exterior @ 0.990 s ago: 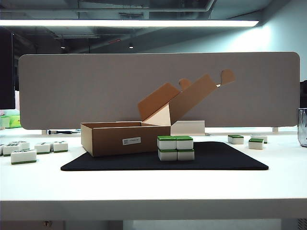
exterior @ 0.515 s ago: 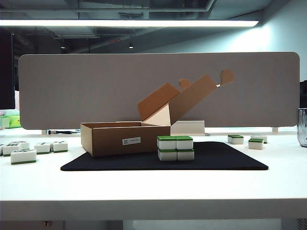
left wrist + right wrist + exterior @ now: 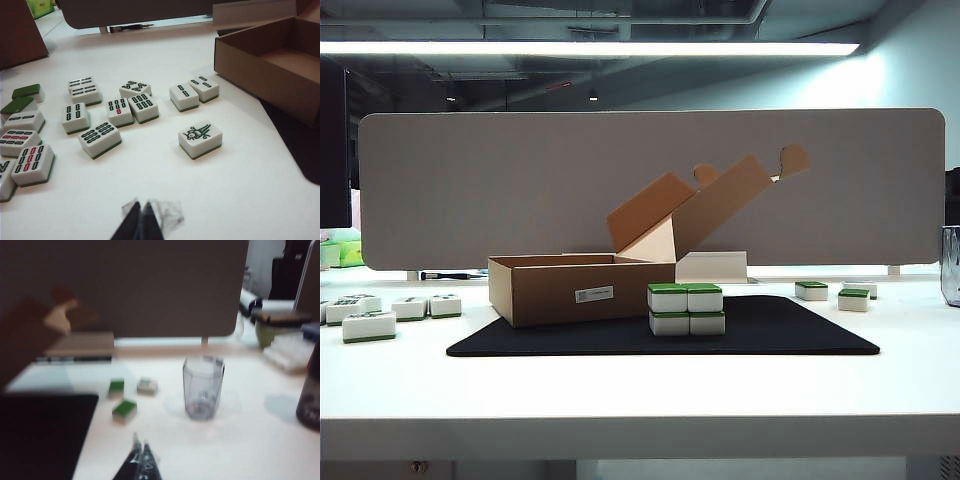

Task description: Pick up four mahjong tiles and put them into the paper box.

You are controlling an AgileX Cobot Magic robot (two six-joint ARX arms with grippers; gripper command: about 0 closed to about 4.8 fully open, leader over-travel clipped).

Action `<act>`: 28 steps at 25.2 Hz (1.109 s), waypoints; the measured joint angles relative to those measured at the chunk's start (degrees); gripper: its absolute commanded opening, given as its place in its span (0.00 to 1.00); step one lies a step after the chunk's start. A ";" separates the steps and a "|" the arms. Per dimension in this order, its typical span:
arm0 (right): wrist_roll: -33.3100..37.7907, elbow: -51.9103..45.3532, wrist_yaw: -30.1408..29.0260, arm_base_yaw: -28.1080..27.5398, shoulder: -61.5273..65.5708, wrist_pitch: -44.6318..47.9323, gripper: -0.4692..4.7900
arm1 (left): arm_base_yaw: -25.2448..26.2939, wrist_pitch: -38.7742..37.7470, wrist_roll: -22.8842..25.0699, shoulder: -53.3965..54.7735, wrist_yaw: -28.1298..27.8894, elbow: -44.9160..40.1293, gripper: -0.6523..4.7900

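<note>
Paper box, white label unreadable

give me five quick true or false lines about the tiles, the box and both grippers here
1. The four mahjong tiles stand two on two on the black mat. True.
2. The paper box has its lid shut. False: the lid flap stands open and the tiles are still outside the box.
3. The left gripper holds a tile. False: it is shut on nothing, above bare table near face-up loose tiles.
4. The right gripper is shut with nothing in it, near a clear cup. True.
5. The stacked tiles show green on top of each layer. True.
</note>
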 measured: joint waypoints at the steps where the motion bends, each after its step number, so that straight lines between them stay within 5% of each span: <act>1: 0.35 1.66 -0.02 0.00 0.00 -0.44 0.09 | -0.02 0.00 0.00 -0.02 0.00 0.00 0.11; 12: 0.70 23.02 -1.16 0.00 0.09 -20.46 0.09 | -0.02 -0.02 0.00 -0.02 0.00 0.00 0.11; 18: 0.72 37.24 -9.16 0.00 0.24 -37.94 0.09 | -0.02 -0.02 0.00 -0.02 -0.22 0.00 0.11; 28: 0.74 46.84 -18.73 -0.02 0.28 -58.49 0.09 | 0.00 -0.04 -1.70 -0.02 -0.68 0.00 0.11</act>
